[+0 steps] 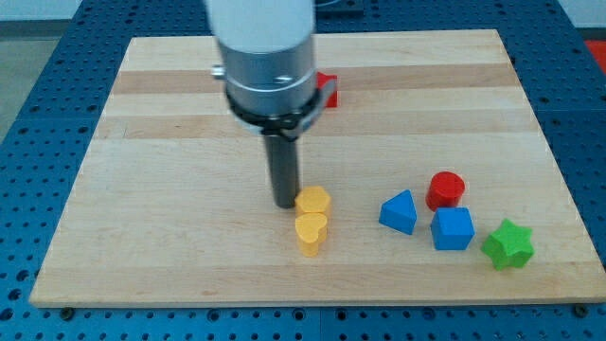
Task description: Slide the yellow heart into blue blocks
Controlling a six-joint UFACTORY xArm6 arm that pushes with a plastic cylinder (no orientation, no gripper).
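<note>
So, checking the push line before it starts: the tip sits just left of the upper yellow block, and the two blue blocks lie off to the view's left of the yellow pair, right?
Not quite. In the camera view the blue blocks lie to the view's right of the yellow pair, not left. My tip does sit just left of the upper yellow block.

My tip (286,204) beside yellow hexagon (311,232), left of blue blocks (398,212)

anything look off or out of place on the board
Nothing stands out. My tip sits beside the upper yellow block, touching its left edge; the blue blocks lie apart, to the view's right.
</note>
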